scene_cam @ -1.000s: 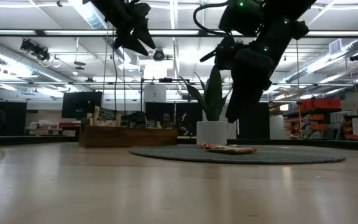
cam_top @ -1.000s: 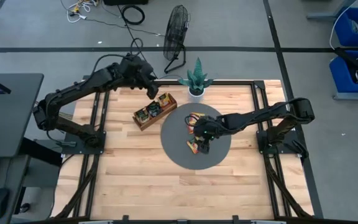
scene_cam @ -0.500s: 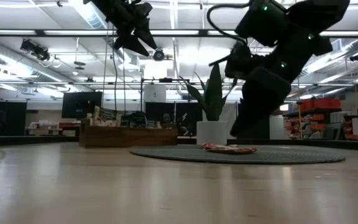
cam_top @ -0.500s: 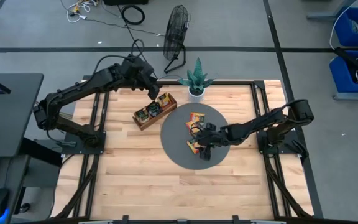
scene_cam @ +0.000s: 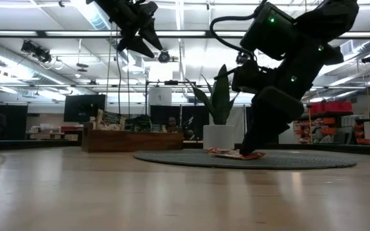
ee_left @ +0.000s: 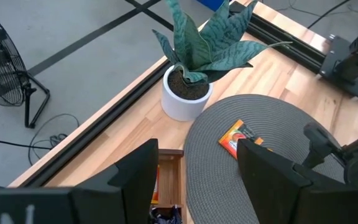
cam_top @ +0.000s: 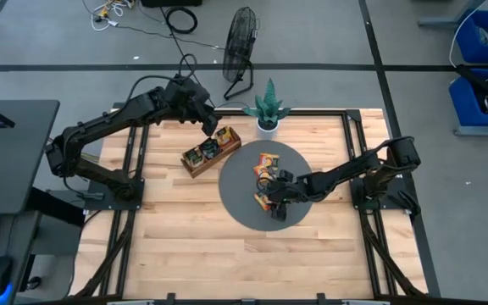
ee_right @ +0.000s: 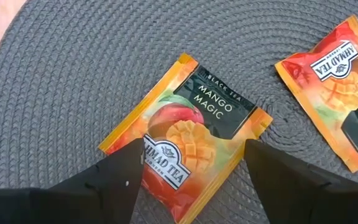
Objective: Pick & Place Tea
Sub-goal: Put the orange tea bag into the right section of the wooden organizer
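Note:
Three orange-yellow tea sachets lie flat on the round grey mat (cam_top: 237, 207): one (ee_right: 185, 134) right under my right gripper (ee_right: 194, 148), the other two beside it toward the plant. The right gripper (cam_top: 271, 203) is open and low over the mat, a finger on either side of the nearer sachet. My left gripper (cam_top: 213, 129) hangs open and holding nothing, high above the wooden tray (cam_top: 211, 150), which holds more sachets. My right gripper comes down slanting onto the nearer sachet (scene_cam: 236, 154), its fingers (ee_right: 114, 180) straddling the sachet's near corner. Whether the tips touch the sachet or the mat, I cannot tell. The sachet lies flat on the mat.
A potted plant (cam_top: 267, 108) in a white pot stands at the table's far edge, just beyond the mat. A floor fan (cam_top: 240, 42) stands behind the table. The near half of the wooden tabletop (cam_top: 244, 263) is bare.
My right gripper has sunk toward the mat, down to the nearer sachet, and has stayed open. The sachets have not moved.

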Available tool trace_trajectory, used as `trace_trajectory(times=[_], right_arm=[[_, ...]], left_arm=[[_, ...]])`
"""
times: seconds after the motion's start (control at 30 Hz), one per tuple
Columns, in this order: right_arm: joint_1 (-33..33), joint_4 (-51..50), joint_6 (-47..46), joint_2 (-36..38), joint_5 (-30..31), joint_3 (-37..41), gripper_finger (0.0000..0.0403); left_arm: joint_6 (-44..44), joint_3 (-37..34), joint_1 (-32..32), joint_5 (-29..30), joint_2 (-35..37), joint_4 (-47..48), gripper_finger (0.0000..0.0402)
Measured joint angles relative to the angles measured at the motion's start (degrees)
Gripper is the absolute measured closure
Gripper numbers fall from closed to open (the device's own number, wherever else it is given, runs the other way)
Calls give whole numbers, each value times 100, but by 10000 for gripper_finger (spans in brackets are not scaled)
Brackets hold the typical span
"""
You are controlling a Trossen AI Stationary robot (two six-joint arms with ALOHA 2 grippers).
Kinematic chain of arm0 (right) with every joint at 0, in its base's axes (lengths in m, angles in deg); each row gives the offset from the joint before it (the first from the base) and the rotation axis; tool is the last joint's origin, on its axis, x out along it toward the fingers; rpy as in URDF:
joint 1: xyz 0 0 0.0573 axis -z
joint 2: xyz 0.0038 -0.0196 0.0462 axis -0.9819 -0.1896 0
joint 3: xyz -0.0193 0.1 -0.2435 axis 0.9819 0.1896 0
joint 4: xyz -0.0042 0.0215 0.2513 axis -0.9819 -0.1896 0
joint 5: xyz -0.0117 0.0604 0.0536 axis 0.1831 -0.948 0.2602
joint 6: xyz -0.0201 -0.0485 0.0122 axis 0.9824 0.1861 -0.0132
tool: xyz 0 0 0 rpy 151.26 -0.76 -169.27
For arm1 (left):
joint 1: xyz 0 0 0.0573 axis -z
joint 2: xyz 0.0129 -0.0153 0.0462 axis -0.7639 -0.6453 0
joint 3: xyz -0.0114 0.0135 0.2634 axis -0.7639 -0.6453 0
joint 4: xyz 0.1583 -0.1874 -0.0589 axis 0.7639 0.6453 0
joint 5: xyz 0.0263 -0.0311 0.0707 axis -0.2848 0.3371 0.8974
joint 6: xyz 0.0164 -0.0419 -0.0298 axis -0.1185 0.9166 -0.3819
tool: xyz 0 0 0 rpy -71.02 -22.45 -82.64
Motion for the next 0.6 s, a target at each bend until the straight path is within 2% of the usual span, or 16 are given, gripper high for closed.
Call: trace_trajectory(times=[0.1,0.2,0.43,0.6], right_arm=[[0,-47,-2,0,-2,0,132],[0,-62,-21,-57,-109,-9,166],[2,-31,-46,-306,-474,-20,284],[3,59,-42,-345,-501,-23,368]], left_arm=[[-2,0,0,1,0,-1,177],[-4,0,0,1,0,-2,177],[-6,0,-3,2,-2,-9,177],[-2,0,-2,2,-2,-11,177]])
